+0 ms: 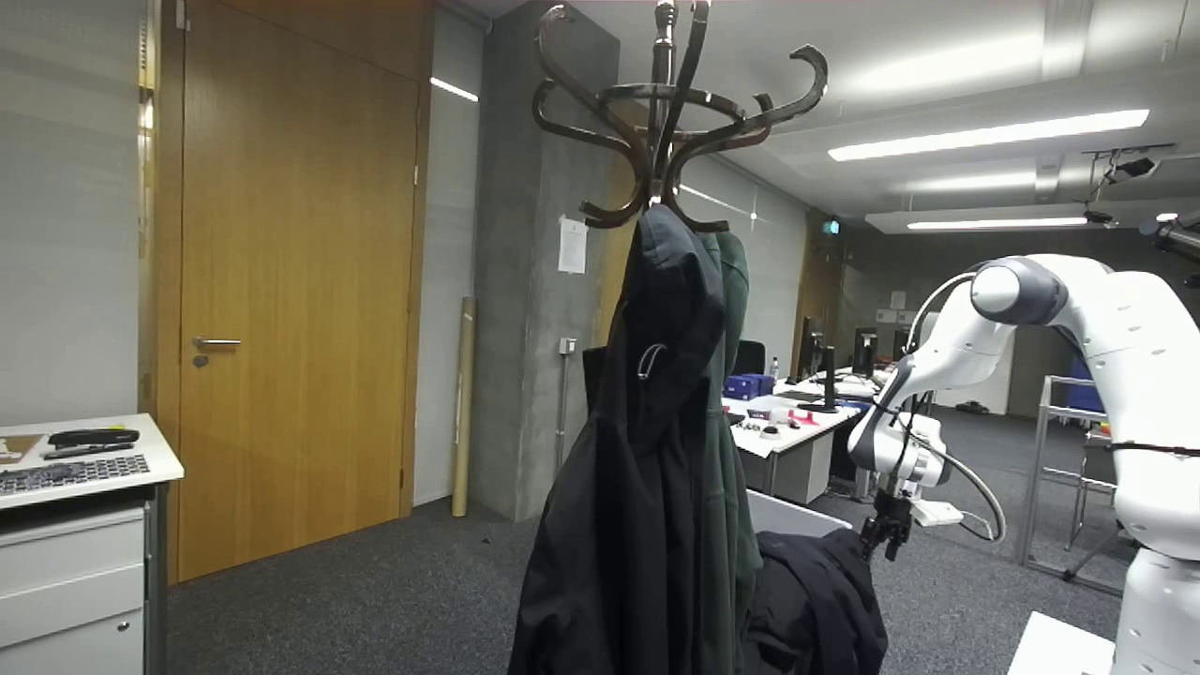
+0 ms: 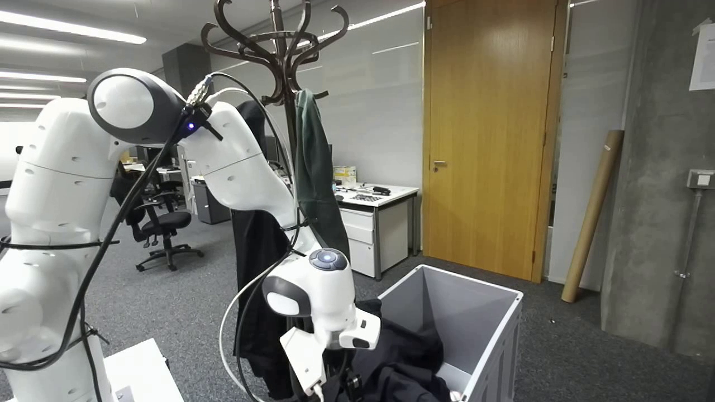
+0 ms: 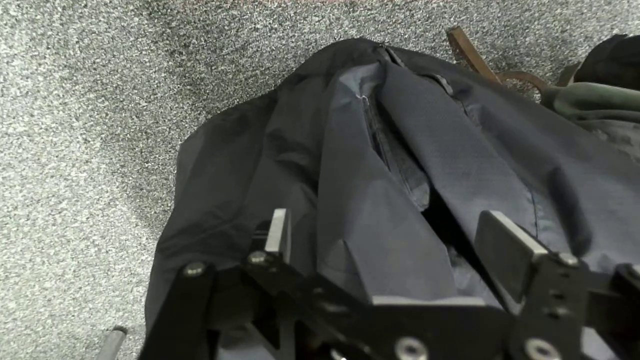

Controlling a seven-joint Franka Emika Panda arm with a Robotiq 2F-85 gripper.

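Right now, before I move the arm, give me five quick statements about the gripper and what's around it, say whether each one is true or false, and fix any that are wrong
1. The gripper is clamped shut. False: its fingers stand apart, with the dark garment showing between them in the wrist view.
2. A green garment hangs on the coat stand. True.
3. The wooden door stands wide open. False: it is shut.
4. The grey bin stands upright, its open top facing up. True.
5. The brown tube lies flat on its side. False: it stands on end beside the grey column.
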